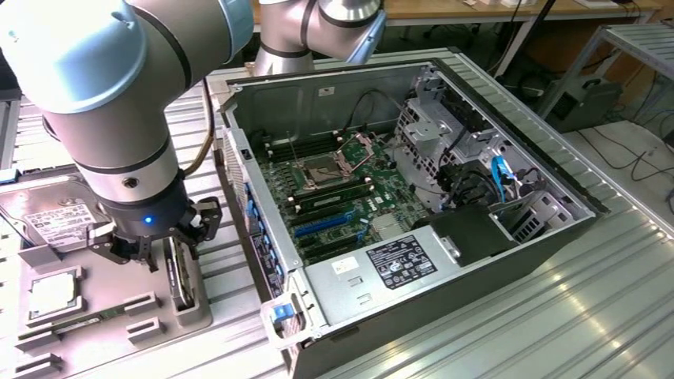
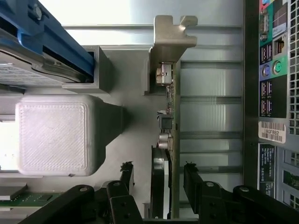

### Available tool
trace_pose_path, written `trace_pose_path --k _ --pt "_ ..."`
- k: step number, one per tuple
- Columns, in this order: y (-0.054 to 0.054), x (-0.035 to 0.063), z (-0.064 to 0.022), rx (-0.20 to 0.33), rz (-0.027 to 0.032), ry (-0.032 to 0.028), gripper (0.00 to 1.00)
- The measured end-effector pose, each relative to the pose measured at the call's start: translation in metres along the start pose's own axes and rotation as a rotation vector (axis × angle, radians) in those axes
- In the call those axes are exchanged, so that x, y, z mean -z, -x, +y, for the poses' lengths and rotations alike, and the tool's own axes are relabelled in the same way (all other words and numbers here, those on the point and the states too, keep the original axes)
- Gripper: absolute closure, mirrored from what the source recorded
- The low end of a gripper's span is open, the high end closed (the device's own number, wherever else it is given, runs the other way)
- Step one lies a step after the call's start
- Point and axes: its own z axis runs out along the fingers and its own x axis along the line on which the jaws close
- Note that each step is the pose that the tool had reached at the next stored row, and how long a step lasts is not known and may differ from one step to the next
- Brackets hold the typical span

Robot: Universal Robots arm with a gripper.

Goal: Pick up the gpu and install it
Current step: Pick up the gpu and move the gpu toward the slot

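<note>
Pick-up step: the gripper (image 1: pixel 174 251) (image 2: pixel 158 171) hangs over the gpu (image 1: pixel 181 280) (image 2: pixel 166 126), which stands on edge in the holder (image 1: pixel 198 314), at the exterior view's left of the case (image 1: pixel 316 103). The fingers (image 2: pixel 125 173) are released, one on each side of the card, apparently not touching it. The grasp likely calls for square closure on both flat faces.

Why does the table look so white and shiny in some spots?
In the exterior view, light bounces off the ribbed metal table and leaves pale streaks near the computer case. In the wrist view, the strip of table past the bracket of the gpu is washed out almost white, while the grey tray beside it is evenly lit.
</note>
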Motion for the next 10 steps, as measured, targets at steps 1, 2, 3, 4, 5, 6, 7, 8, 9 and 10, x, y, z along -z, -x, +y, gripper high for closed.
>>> trace_pose_path --k 1,2,3,4,5,6,7,8,9,10 --pt "0.0 0.0 0.0 0.0 0.0001 -0.0001 0.44" --pt "0.0 0.0 0.0 0.0 0.0001 -0.0001 0.44" --pt "-0.0001 0.0 0.0 0.0 0.0001 -0.0001 0.44" --pt "0.0 0.0 0.0 0.0 0.0001 -0.0001 0.44" --pt "0.0 0.0 0.0 0.0 0.0001 0.0 0.44" --pt "0.0 -0.0001 0.0 0.0 0.0 0.0 0.44" --pt "0.0 -0.0001 0.0 0.0 0.0 0.0 0.44" --pt "0.0 -0.0001 0.0 0.0 0.0 0.0 0.44" --pt "0.0 -0.0001 0.0 -0.002 0.0 0.0 0.44" --pt "0.0 -0.0001 0.0 -0.009 -0.0003 -0.0001 0.44"
